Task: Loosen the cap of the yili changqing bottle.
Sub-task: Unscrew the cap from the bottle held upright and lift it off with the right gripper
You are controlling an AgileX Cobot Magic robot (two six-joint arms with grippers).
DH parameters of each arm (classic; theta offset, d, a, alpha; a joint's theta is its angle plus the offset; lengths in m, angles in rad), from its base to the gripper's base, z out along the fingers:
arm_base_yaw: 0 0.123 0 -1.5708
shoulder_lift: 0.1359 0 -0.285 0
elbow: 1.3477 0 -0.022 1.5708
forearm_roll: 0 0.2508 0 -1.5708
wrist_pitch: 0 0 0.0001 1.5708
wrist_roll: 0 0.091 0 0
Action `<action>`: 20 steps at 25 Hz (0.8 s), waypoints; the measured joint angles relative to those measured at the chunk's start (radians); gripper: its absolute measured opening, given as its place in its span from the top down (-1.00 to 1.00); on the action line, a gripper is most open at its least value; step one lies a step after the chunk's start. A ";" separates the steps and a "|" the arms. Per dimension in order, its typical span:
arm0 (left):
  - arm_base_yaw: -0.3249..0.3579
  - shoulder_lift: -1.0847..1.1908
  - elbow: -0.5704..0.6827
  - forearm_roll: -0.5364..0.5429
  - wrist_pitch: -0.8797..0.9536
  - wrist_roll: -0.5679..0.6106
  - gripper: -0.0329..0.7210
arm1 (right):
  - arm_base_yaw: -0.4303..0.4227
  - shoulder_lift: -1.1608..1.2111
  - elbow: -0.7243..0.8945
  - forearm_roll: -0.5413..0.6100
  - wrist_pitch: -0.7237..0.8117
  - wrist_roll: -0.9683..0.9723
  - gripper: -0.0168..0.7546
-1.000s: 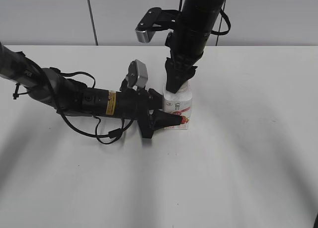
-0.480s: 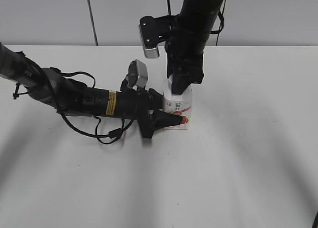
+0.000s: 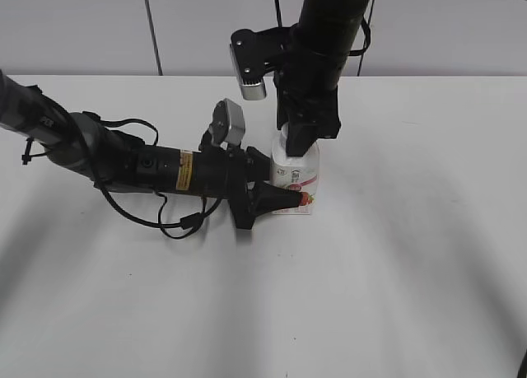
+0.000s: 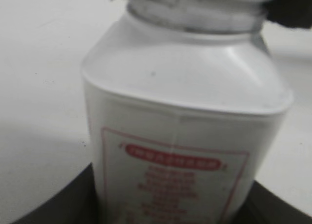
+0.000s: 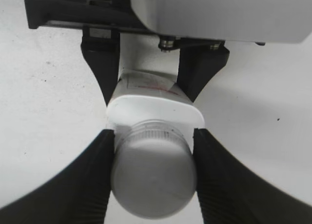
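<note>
The white yili changqing bottle [image 3: 296, 174] with its red-pink label stands upright on the white table [image 3: 395, 254]. My left gripper [image 3: 284, 198] reaches in from the left and is shut on the bottle's lower body; the left wrist view shows the bottle [image 4: 183, 131] close up between the jaws. My right gripper [image 3: 298, 135] comes down from above and is shut on the white ribbed cap [image 5: 153, 177], one finger pressing on each side of it. In the exterior view the cap is hidden behind the right fingers.
The left arm [image 3: 123, 160] lies low across the table's left half with loose cables. The right arm [image 3: 325, 32] stands over the bottle. A grey wall panel [image 3: 82, 24] runs behind the table's far edge.
My right wrist has turned about the bottle's axis while on the cap; its camera housing swung from pointing left to facing forward. The bottle and left gripper have stayed in place.
</note>
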 joint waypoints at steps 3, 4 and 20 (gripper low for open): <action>0.000 0.000 0.000 0.000 0.000 0.000 -0.11 | 0.000 0.000 0.000 -0.003 0.000 0.011 -0.05; 0.000 0.000 -0.001 0.000 0.000 0.000 -0.11 | 0.000 0.000 0.000 -0.003 0.000 0.015 -0.05; 0.000 0.000 -0.001 0.001 -0.001 -0.003 -0.10 | 0.000 -0.013 0.002 -0.001 -0.004 0.058 -0.20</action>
